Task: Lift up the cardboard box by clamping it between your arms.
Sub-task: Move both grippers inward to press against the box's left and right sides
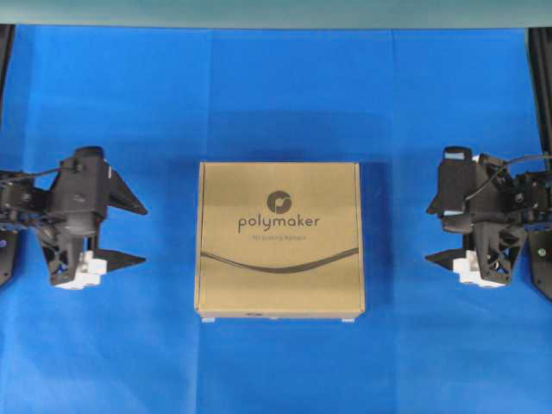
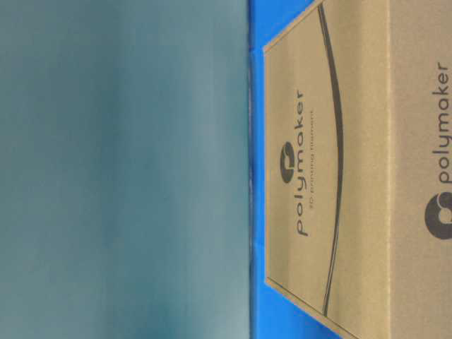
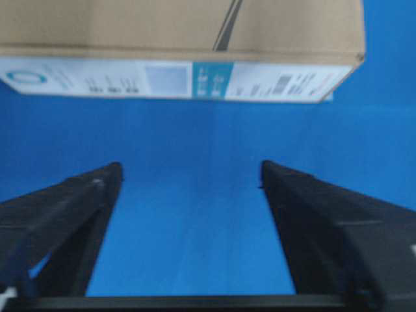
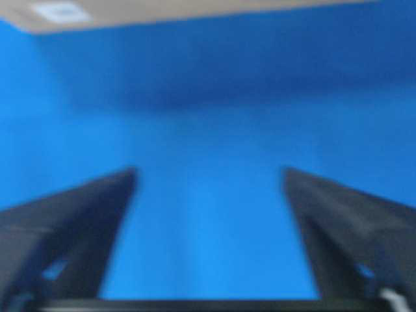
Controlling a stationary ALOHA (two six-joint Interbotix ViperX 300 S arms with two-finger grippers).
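The flat brown cardboard box (image 1: 280, 239) with the "polymaker" word lies flat on the blue cloth at the middle of the overhead view. It fills the right of the table-level view (image 2: 332, 176). Its labelled side shows at the top of the left wrist view (image 3: 175, 45), and its edge shows at the top of the right wrist view (image 4: 162, 13). My left gripper (image 1: 143, 234) is open and empty, a short way left of the box, fingers pointing at it. My right gripper (image 1: 429, 233) is open and empty, a short way right of the box.
The blue cloth (image 1: 276, 95) covers the table. A grey wall (image 2: 120, 169) fills the left of the table-level view. Dark frame posts (image 1: 539, 86) stand at the far corners.
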